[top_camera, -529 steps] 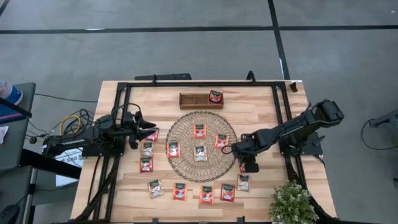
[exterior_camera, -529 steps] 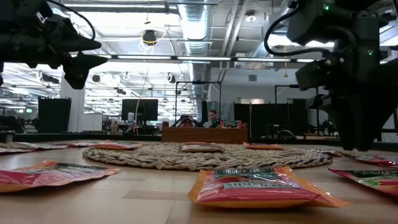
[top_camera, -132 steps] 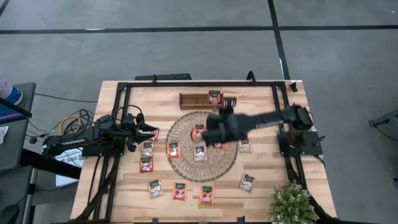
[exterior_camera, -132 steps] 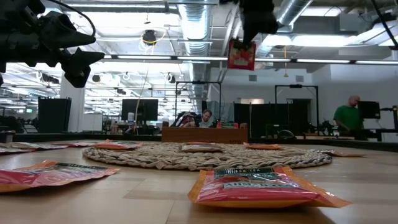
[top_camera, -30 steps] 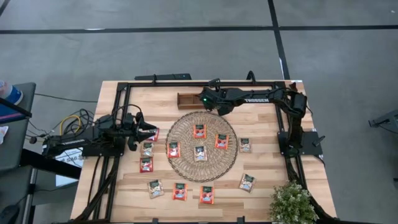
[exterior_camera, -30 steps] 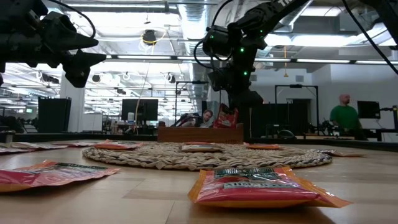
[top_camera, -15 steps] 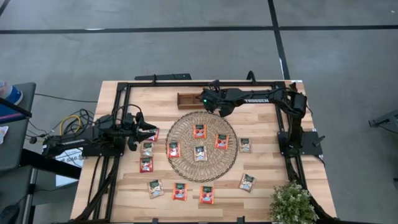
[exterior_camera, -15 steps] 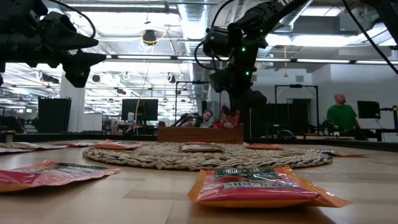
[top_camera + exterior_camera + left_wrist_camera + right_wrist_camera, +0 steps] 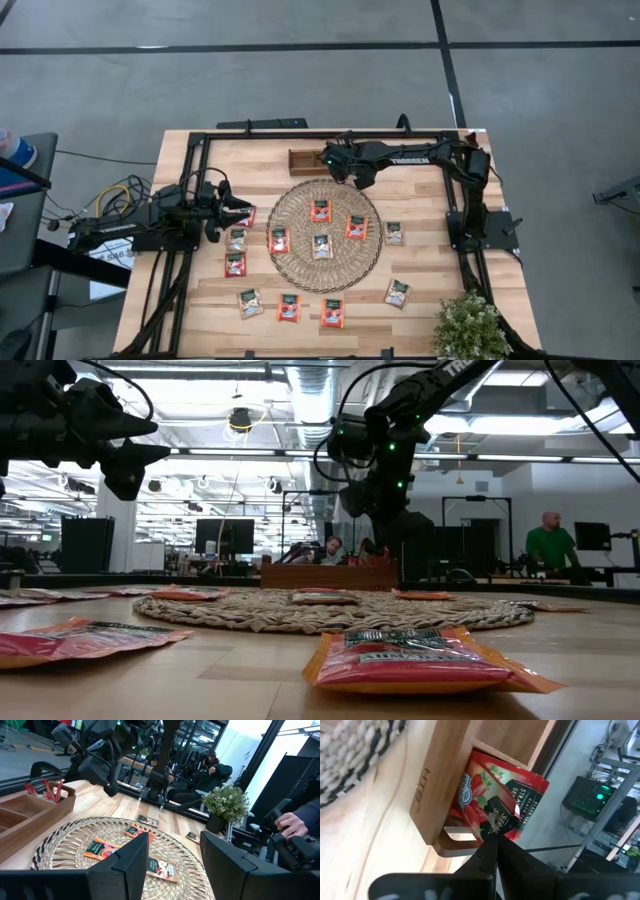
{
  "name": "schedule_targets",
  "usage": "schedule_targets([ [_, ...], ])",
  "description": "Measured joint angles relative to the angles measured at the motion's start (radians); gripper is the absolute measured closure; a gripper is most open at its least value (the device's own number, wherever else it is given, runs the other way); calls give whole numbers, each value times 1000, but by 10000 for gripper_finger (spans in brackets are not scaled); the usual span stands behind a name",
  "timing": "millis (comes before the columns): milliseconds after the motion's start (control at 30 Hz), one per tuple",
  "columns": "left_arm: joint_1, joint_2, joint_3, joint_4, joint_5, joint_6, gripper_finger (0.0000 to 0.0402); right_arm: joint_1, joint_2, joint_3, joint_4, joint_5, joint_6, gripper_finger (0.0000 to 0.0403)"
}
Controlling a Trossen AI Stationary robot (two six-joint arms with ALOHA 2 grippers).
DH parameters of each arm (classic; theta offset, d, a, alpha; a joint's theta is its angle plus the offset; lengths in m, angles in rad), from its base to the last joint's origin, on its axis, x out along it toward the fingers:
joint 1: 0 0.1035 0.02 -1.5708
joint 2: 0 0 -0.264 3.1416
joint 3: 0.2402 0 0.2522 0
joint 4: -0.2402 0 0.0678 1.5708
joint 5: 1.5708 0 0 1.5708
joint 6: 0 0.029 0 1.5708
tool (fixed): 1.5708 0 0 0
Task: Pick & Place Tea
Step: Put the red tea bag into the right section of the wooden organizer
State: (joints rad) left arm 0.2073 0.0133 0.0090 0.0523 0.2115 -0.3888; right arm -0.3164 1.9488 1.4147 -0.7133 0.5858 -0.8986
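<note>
Two dark arms are working over the wooden worktop (image 9: 420, 195). The right claw (image 9: 492, 836) is reaching across to the far side, and its fingers are pressed together on the edge of a red tea sachet (image 9: 502, 800). That sachet is sitting tilted in the end part of the brown wooden tray (image 9: 303, 159), the end nearest the right arm, with other red sachets (image 9: 47, 788) standing there too. The right claw is hanging just above that spot in the high view. The left claw (image 9: 236, 208) is waiting near the left edge of the worktop, with its fingers (image 9: 131, 859) apart and nothing between them. Four tea sachets are lying flat on the round woven mat (image 9: 300, 255), like the red one (image 9: 321, 211) near the far side of the mat. More sachets are lying on the bare wood, some by the left claw, like the one (image 9: 235, 265) beside the mat, and some along the near edge, like the one (image 9: 420, 657) closest in the low view. A small green plant (image 9: 468, 327) is standing at the near right corner. A person in a green top (image 9: 548, 546) is standing far off in the room.
</note>
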Motion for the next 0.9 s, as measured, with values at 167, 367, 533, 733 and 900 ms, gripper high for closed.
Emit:
schedule_targets([
  [167, 0, 0, 0, 1, 0, -1, 231, 0, 0, 0, 8, -5, 0, 403],
  [367, 0, 0, 0, 2, 0, -1, 231, -7, 0, 0, 10, -6, 0, 403],
  [533, 0, 0, 0, 2, 0, -1, 231, -7, 0, 0, 10, -8, 0, 403],
  [733, 0, 0, 0, 2, -1, 3, 231, -7, 0, 0, 10, -10, 0, 399],
  [900, 0, 0, 0, 3, -3, 4, 231, -8, 0, 0, 11, -10, 0, 356],
])
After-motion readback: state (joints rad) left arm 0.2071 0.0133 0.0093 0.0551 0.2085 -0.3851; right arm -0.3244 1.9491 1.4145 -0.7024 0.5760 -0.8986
